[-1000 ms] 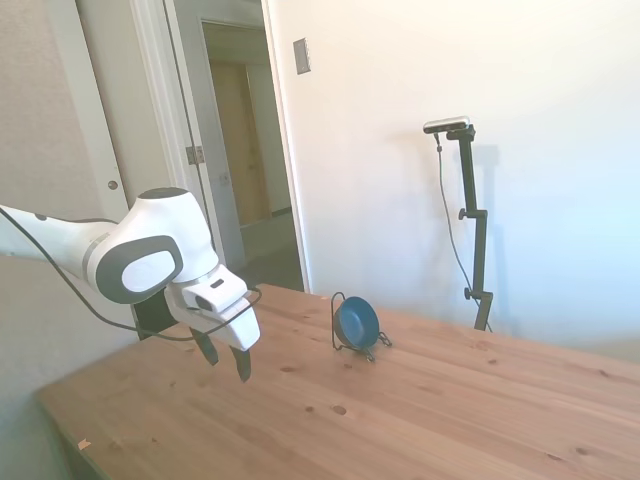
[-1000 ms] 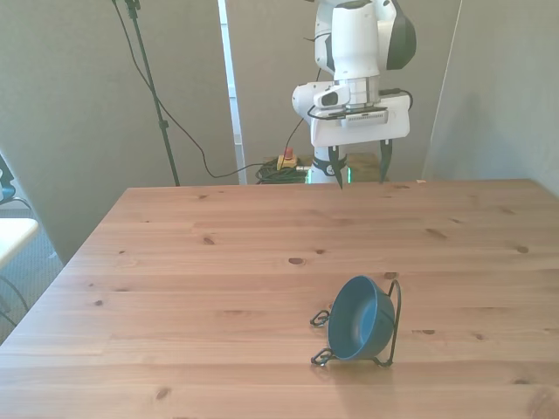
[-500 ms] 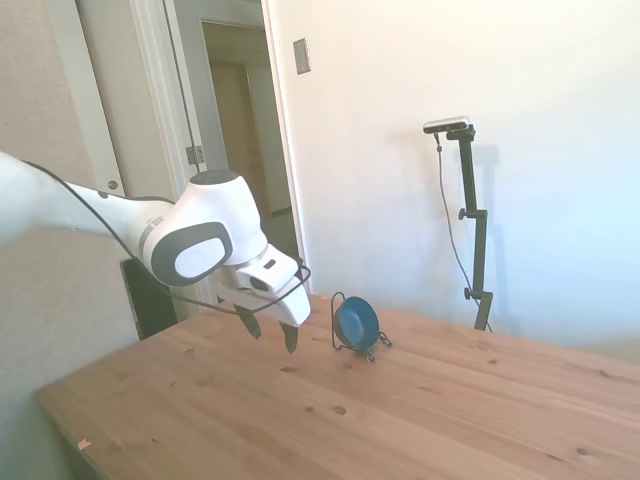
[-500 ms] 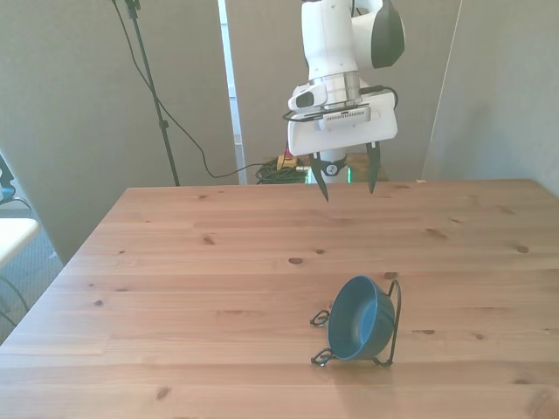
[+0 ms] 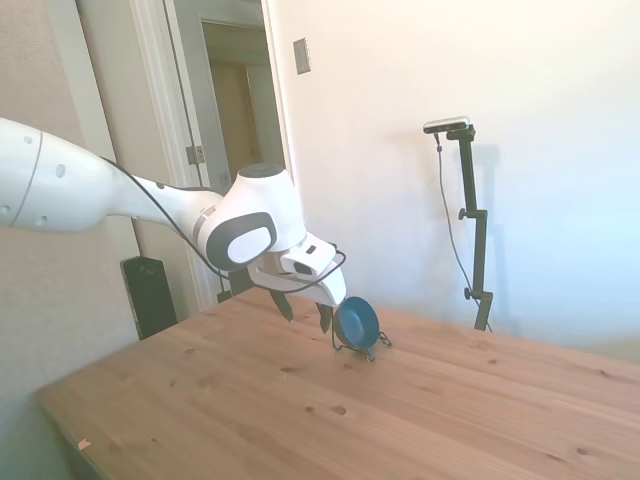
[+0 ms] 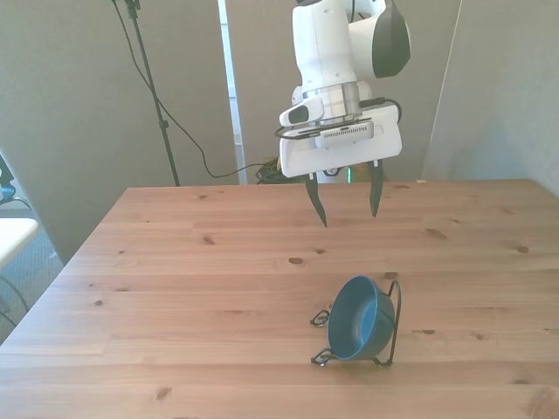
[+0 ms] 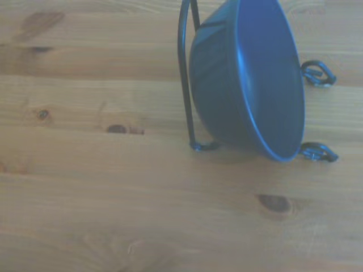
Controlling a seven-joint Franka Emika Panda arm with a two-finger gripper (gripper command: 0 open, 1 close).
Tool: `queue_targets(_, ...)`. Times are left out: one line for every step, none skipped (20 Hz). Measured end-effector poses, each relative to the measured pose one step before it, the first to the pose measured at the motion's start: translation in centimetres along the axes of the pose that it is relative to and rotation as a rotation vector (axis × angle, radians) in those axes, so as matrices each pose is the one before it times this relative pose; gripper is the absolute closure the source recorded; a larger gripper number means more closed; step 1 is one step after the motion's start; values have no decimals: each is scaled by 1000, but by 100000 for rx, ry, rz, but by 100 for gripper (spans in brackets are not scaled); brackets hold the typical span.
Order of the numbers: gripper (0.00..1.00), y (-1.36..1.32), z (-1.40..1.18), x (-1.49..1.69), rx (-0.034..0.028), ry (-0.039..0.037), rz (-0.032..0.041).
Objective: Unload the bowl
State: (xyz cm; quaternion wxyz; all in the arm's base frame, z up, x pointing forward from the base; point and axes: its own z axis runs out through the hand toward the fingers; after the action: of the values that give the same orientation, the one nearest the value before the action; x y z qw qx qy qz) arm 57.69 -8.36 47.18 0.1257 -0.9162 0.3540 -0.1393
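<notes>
Since the earlier pictures the arm has swung out over the wooden counter (image 6: 175, 262) and carried the hand (image 6: 345, 203) from beyond the far edge to a spot above the boards, closer to the bowl (image 6: 354, 319); the bowl and its rack sit where they did. The hand hangs clear of the wood with its two dark fingers (image 6: 315, 202) pointing down and spread wide apart, gripping nothing. In the side view the hand (image 5: 303, 312) is just beside the bowl (image 5: 355, 322), apart from it. The deep-blue glossy bowl stands on edge in a thin black wire rack (image 6: 394, 323), leaning back against the rack's upright loop, with its open mouth turned toward the front view's left. The rack rests on the counter near the front view's lower middle, its small curled feet on the wood before the bowl's rim. From the wrist view the bowl (image 7: 249, 79) fills the upper part of the picture, with the rack's loop (image 7: 184, 73) running behind its back and two wire feet (image 7: 317, 152) showing at its rim, all on knotty pine boards (image 7: 85, 187).
</notes>
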Motion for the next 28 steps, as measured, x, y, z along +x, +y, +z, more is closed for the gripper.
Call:
queue_targets(0, -390, 118, 568, 199, 458, -139)
queue_targets(0, -396, 141, 565, 113, 249, -146)
queue_targets(0, -400, 233, 554, -42, -70, -243)
queue_targets(0, -373, 275, 546, 4, 83, -490)
queue_targets(0, -332, 331, 525, 80, 187, -599)
queue_targets(0, -294, 379, 475, 223, -36, -726)
queue_targets(0, -270, 358, 423, 594, -313, -970)
queue_targets(0, -261, 302, 394, 1070, -426, -827)
queue_targets(0, -227, 266, 384, 1112, -798, -938)
queue_targets(0, -163, 195, 434, 1000, -550, -670)
queue_targets(0, -75, 180, 466, 476, -303, -277)
queue_targets(0, 30, 234, 479, 299, -511, -346)
queue_targets(0, 73, 240, 518, 43, -356, -277)
queue_targets(0, 82, 254, 481, -13, -649, 101)
queue_targets(0, 77, 278, 455, 139, -771, 270)
queue_targets(0, -17, 226, 378, 249, -640, 321)
queue_targets(0, -81, 197, 246, -114, -551, -7)
queue_targets(0, -149, 53, 142, -15, -343, -173)
queue_targets(0, -357, -285, 20, 282, -297, -479)
queue_targets(0, -9, -10, 2, 14, 14, -13)
queue_targets(0, -45, 0, -16, 137, -40, 11)
queue_targets(0, -102, -23, -22, 451, -82, 154)
queue_targets(0, -107, -49, -7, 675, -90, 317)
queue_targets(0, -110, -56, -3, 701, -94, 194)
queue_targets(0, -79, -57, 0, 897, -352, 57)
queue_targets(0, -15, -11, 13, 1159, -703, -58)
queue_targets(0, 67, 83, 11, 1012, -986, -228)
queue_targets(0, 172, 156, 23, 442, -1146, 199)
